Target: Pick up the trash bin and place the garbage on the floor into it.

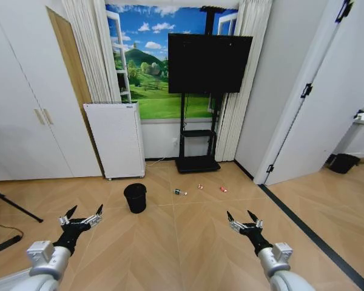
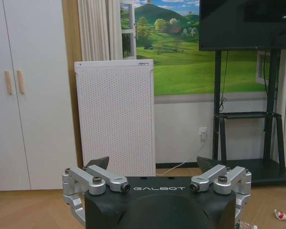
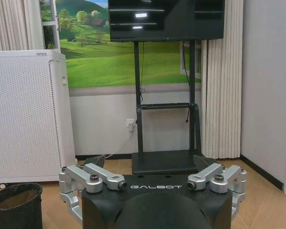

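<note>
Both end effectors are spread wide and hold nothing: the left end effector (image 1: pixel 82 217) and the right end effector (image 1: pixel 244 219) hang low in front of the robot, above bare floor (image 1: pixel 182 248), well apart from the work.

The trash bin (image 1: pixel 135 197) stands upright on the floor ahead, nearer the left arm, just in front of the white panel unit (image 1: pixel 116 139). The garbage lies to its right in a loose row: a small bottle (image 1: pixel 179 192), then two red-and-white wrappers (image 1: pixel 201 187) (image 1: pixel 223 189), near the TV stand base (image 1: pixel 197 163).

Risks, as judged:
- The bin looks light and tapered; an off-centre grip on its rim could tip it or pinch only the bag liner.
- The litter is small and flat on the floor; the fingers may skid it away, and the bottle could roll.
- Driving in could knock pieces under the stand.
</note>
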Controlling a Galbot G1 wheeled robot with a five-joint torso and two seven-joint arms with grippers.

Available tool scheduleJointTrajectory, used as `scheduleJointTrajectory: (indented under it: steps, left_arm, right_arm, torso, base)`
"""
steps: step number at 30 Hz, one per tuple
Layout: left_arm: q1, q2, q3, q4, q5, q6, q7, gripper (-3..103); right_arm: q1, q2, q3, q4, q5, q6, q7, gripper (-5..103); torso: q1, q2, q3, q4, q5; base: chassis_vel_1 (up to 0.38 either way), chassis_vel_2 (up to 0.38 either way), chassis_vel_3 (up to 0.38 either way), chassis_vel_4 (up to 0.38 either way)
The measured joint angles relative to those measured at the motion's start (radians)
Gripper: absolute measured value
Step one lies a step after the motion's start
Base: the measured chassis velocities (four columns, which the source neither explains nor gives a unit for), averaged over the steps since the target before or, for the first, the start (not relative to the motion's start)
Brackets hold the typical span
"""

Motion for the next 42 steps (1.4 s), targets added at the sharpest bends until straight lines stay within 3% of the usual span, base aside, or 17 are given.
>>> scheduleJointTrajectory:
  steps: [31, 42]
  left_arm:
    - [-0.001, -0.003, 0.000, 0.002, -0.003, 0.000, 0.008, 100]
    - [0.001, -0.008, -0.002, 0.005, -0.006, 0.000, 0.007, 100]
  right_arm:
    - [-0.014, 0.003, -0.009, 0.002, -0.004, 0.006, 0.000, 100]
    - [-0.015, 0.001, -0.023, -0.016, -0.003, 0.050, -0.001, 100]
  torso:
    - [0.000, 0.000, 0.000, 0.0000, -0.0002]
    - [0.000, 0.000, 0.000, 0.0000, -0.0003]
  base:
    - [-0.011, -0.010, 0.013, 0.010]
    - [-0.053, -0.050, 0.049, 0.051]
